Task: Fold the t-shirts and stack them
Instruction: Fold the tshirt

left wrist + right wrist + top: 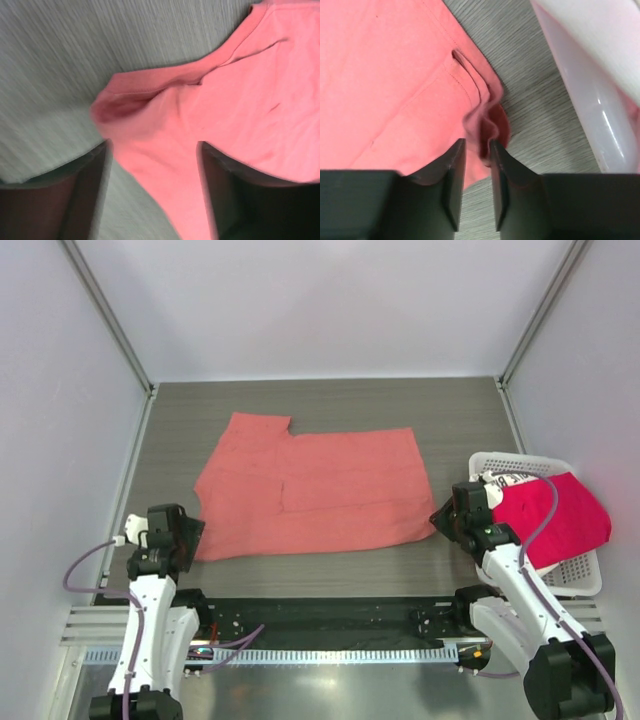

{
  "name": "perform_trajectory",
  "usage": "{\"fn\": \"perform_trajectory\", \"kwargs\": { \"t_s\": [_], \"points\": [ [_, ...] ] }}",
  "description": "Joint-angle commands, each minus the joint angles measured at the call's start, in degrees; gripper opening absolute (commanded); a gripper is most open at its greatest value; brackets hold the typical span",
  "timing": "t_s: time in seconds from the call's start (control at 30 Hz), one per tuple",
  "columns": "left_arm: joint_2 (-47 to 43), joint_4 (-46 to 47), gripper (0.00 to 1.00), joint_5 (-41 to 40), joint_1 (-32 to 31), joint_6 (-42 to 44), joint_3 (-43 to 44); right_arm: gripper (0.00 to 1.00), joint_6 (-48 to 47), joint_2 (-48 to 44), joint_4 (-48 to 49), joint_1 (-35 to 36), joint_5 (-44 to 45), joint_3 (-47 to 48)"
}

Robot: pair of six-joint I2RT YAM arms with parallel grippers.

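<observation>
Two grippers are working the near corners of the salmon-coral shirt point(310, 490), which is lying spread nearly flat across the middle of the table point(330, 400) in the top view. Left gripper point(192, 533) is sitting at the shirt's lower-left corner. In its wrist view the fingers point(85, 200) are standing wide apart, straddling a puckered hem corner and not closing on it. Right gripper point(441, 518) is at the lower-right corner. Its wrist view is showing the fingers point(445, 190) drawn almost together with a raised ridge of hem running into the narrow gap, but it is opening, not clamped on the cloth.

Step in hand, as I am judging it: taking hold of both bottom corners to start the next fold. The shirt is already folded in half lengthwise; nothing is stacked yet. Next move is calling for both grippers to close on their corners, then for both arms to lift together and carry the hem toward the top of the frame without dragging the whole shirt.

Cloth is looking soft, matte and thin, with a stitched hem, and is bunching easily. Its outline is roughly rectangular with a notch at the upper left. Table is showing grey streaked woodgrain. At the right edge of the frame the white plastic basket point(522, 461), lattice-walled, is holding the crumpled crimson-pink shirt point(565, 520). The white shirt point(497, 480) is peeking out at the basket's upper left, lettering too small to read.
</observation>
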Motion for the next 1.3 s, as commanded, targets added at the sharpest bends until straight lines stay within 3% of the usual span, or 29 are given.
{"fn": "perform_trajectory", "kwargs": {
  "t_s": [0.0, 0.1, 0.33, 0.43, 0.6, 0.9, 1.2, 1.27],
  "points": [
    [-2.6, -6.1, 0.9, -5.5, 0.4, 0.2, 4.7, 0.38, -0.5, -2.0, -0.3, -0.2, 0.0, 1.2],
    [-4.0, -4.8, 1.0, -4.6, -0.2, 2.1, 5.9, 0.47, -2.1, -2.8, -0.9, -0.2, 1.5, 3.7],
    [5.0, 2.4, 0.99, -2.0, -0.3, 14.2, 18.2, 0.47, -9.9, 6.2, -0.9, -0.2, 1.0, 16.4],
    [10.0, 9.1, 1.0, 4.6, -0.2, 19.5, 22.4, 0.47, -13.2, 12.7, -0.2, -0.2, 0.2, 22.5],
    [27.4, 20.3, 1.0, 17.4, -0.2, 19.4, 32.9, 0.47, -16.5, 24.8, 5.4, -0.3, -0.5, 30.6],
    [60.1, 24.8, 1.0, 19.5, -0.4, 19.4, 55.7, 0.49, -17.1, 51.7, 6.7, -1.5, -0.6, 51.6],
    [81.4, 38.0, 1.0, 22.6, -0.8, 19.2, 69.6, 0.56, -18.5, 74.2, 6.4, -1.6, 3.5, 69.5],
    [88.1, 36.5, 1.0, 23.4, -1.1, 22.5, 76.6, 0.56, -19.0, 78.4, 5.5, -1.4, 4.1, 73.6]
  ]
}}
